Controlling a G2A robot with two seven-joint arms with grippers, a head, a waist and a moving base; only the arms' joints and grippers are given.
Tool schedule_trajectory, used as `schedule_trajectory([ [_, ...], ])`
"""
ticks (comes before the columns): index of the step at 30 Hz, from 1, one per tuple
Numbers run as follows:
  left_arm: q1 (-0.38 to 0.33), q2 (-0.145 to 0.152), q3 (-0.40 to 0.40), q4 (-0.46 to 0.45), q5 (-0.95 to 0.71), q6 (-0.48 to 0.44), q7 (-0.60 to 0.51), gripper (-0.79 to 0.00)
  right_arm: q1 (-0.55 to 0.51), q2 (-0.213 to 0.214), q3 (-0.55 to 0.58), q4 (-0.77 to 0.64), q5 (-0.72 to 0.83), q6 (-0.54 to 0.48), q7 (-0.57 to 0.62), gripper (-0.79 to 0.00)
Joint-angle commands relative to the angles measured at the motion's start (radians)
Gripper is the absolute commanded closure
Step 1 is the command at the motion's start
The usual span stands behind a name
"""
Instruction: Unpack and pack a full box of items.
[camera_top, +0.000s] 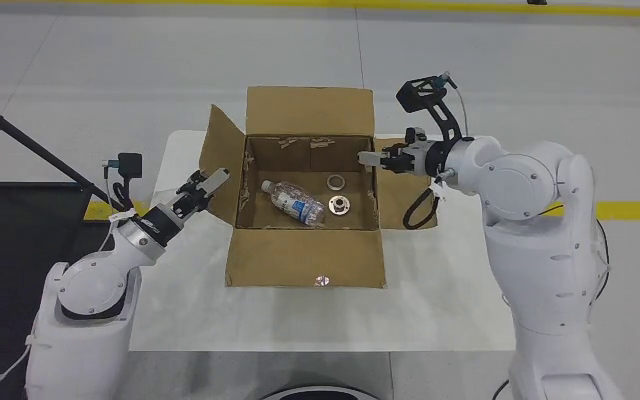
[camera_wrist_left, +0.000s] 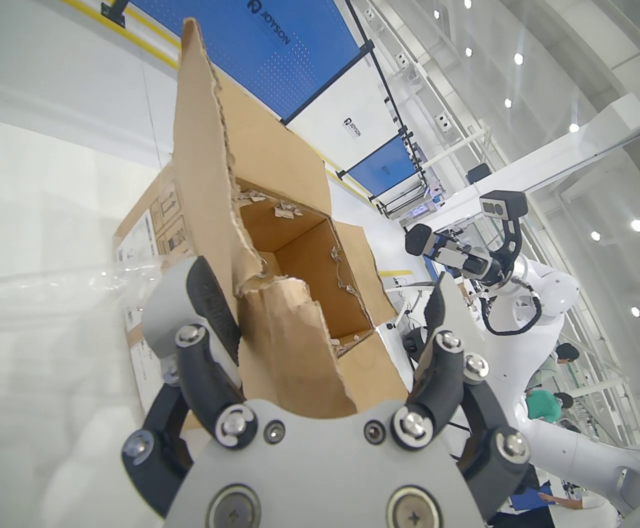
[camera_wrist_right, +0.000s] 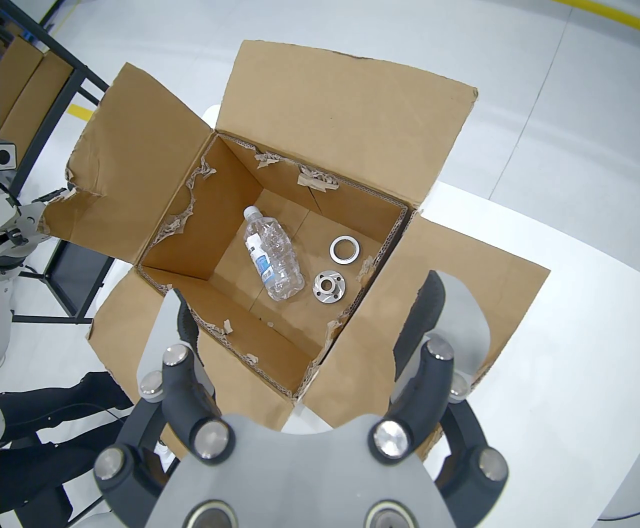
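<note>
The left tool is hanging released at the torn left flap of the open brown cardboard box mid white table, likely risking a snag. The right tool is gaping above its right rim. Inside are lying a clear plastic bottle, silver flange and silver ring.

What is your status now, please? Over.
Left gripper open at torn flap. Right gripper open over box. Bottle, ring, flange inside. No obstruction.
</note>
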Motion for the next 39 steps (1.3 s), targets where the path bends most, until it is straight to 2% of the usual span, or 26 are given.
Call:
schedule_trajectory([
  [1, -0.011, 0.001, 0.019, 0.002, -0.003, -0.002, -0.007, -0.785, -0.012, 0.001, 0.011, 0.008, 0.012, 0.006, -0.023, -0.785],
  [5, -0.035, 0.004, 0.054, 0.005, 0.001, -0.01, -0.031, -0.785, -0.007, 0.011, 0.123, 0.072, 0.159, 0.038, -0.021, -0.785],
  [9, -0.062, 0.006, 0.09, 0.019, -0.008, -0.014, -0.049, -0.785, 0.048, 0.026, 0.233, 0.199, 0.308, 0.052, 0.035, -0.785],
  [13, -0.09, 0.007, 0.126, 0.041, -0.011, -0.009, -0.065, -0.785, 0.093, 0.046, 0.285, 0.331, 0.304, 0.062, 0.078, -0.785],
  [18, -0.138, 0.008, 0.178, 0.099, -0.023, 0.003, -0.102, -0.785, 0.152, 0.065, 0.267, 0.526, 0.223, 0.047, 0.116, -0.785],
  [23, -0.178, 0.01, 0.221, 0.147, -0.009, 0.019, -0.135, -0.785, 0.202, 0.073, 0.227, 0.693, 0.21, -0.005, 0.15, -0.785],
  [32, -0.207, 0.017, 0.259, 0.174, 0.026, 0.06, -0.167, -0.785, 0.239, 0.067, 0.151, 0.864, 0.358, -0.103, 0.247, -0.785],
  [39, -0.204, 0.022, 0.261, 0.167, 0.027, 0.065, -0.147, -0.785, 0.258, 0.057, 0.081, 0.927, 0.536, -0.144, 0.249, -0.785],
])
